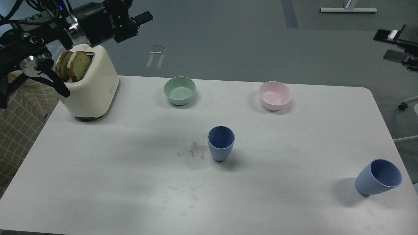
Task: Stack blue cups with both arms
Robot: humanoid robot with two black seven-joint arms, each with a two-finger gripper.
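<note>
One blue cup (221,143) stands upright in front of the toaster (89,86) and well to its right; the second cup (378,178) stands farther right, by the table (98,182) edge. The left gripper (138,19) hovers above the toaster, holding nothing, its opening unclear. The right gripper (388,44), its fingers parted and empty, is nearer the second cup.

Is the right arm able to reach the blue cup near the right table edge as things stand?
Probably yes. The cup stands alone on the right side, nothing around it, and the right end effector hangs above that side.
</note>
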